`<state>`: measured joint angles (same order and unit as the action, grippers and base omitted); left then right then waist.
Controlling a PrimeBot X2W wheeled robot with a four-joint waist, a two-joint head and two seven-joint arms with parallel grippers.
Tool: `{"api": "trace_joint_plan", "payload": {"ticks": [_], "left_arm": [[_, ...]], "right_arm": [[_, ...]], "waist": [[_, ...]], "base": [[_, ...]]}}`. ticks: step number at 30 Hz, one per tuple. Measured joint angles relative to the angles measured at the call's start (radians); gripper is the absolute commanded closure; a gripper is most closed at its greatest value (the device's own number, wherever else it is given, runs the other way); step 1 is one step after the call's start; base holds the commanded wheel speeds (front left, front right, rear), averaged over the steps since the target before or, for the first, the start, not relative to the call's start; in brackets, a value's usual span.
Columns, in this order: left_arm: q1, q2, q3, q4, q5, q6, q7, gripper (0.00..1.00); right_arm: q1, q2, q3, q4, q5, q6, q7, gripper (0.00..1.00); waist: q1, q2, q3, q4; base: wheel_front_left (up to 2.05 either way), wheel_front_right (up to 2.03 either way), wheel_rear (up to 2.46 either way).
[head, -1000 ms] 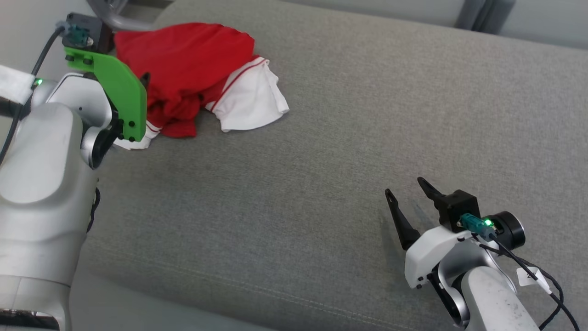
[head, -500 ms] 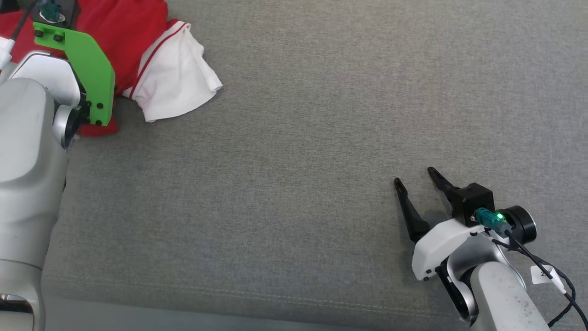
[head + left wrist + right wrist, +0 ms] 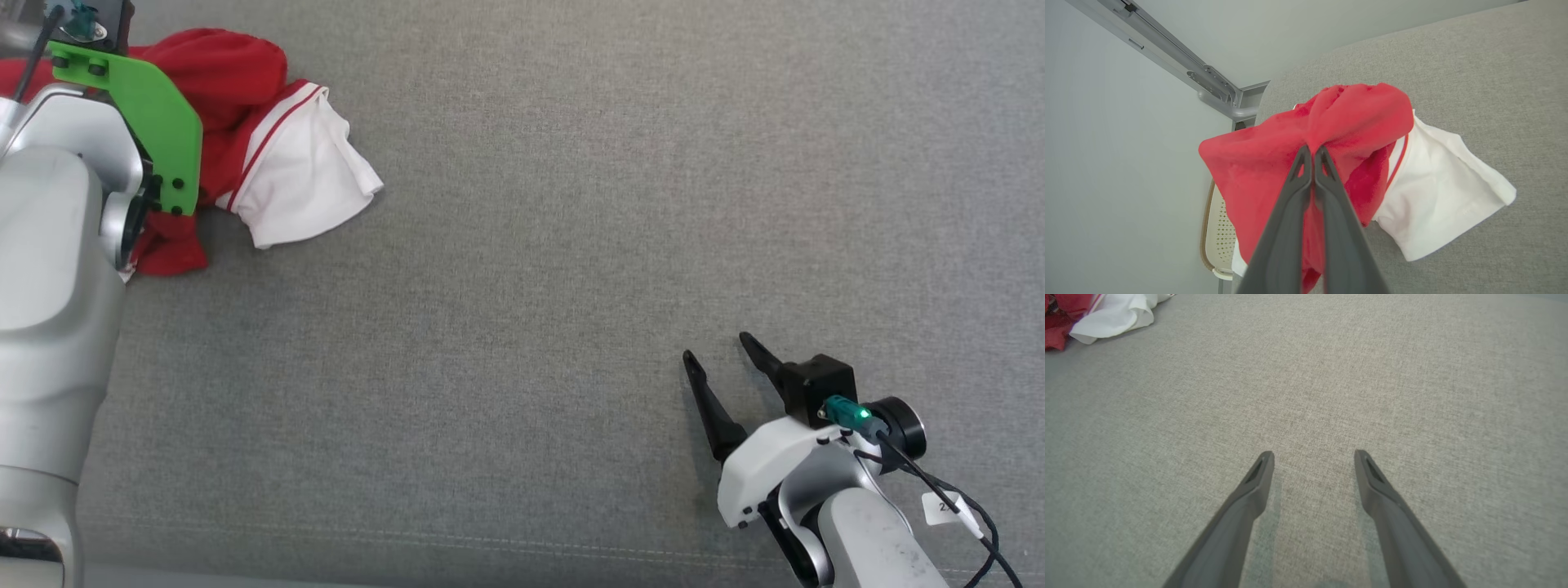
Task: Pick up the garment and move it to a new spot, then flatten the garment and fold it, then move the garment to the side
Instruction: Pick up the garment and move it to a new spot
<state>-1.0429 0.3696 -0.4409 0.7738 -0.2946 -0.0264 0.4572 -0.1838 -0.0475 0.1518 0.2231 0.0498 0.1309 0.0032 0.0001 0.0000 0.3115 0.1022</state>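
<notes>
Garment (image 3: 237, 82), red with white sleeves, lay bunched at far-left corner of grey cushion (image 3: 571, 245). Left gripper (image 3: 1312, 152) was pinched shut on raised red fold there. Cloth judged light, limp, not fragile; likely to sag and trail, so thick fold best hold. Right gripper (image 3: 718, 346), fingers spread and empty, hovered over cushion's near-right part.

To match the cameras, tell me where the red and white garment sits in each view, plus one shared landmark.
Head view: garment upper left, partly behind the green bracket.
Left wrist view: centre, red fold pinched by the shut left gripper.
Right wrist view: top left corner, beyond the open right gripper.
Shared landmark: its white sleeve.
</notes>
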Motion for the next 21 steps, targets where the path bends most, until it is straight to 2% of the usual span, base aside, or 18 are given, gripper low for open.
{"api": "trace_joint_plan", "payload": {"ticks": [2,9,14,21], "left_arm": [[0.002,-0.014,-0.009,-0.011,0.004,0.0,-0.055,1.0],[-0.002,-0.092,-0.045,-0.049,0.002,-0.021,-0.124,1.0],[-0.01,-0.148,-0.071,-0.095,-0.007,-0.037,-0.169,1.0],[-0.012,-0.287,-0.133,-0.171,-0.062,-0.077,-0.223,1.0]], "right_arm": [[0.017,0.0,0.002,0.025,0.015,0.0,-0.014,0.0],[0.092,-0.001,-0.025,0.069,0.047,0.0,-0.027,0.0],[0.129,0.0,-0.031,0.077,0.054,0.0,-0.027,0.0],[0.159,-0.001,-0.043,0.072,0.058,0.0,-0.026,0.0]], "waist": [[0.0,0.0,-0.044,-0.007],[-0.0001,0.0,-0.155,-0.037],[-0.0001,0.0,-0.212,-0.091],[-0.0001,0.0001,-0.252,-0.194]], "base": [[0.0,0.0,0.0],[0.0,0.0,0.0],[0.0,0.0,0.0],[0.0,0.0,0.0]]}}
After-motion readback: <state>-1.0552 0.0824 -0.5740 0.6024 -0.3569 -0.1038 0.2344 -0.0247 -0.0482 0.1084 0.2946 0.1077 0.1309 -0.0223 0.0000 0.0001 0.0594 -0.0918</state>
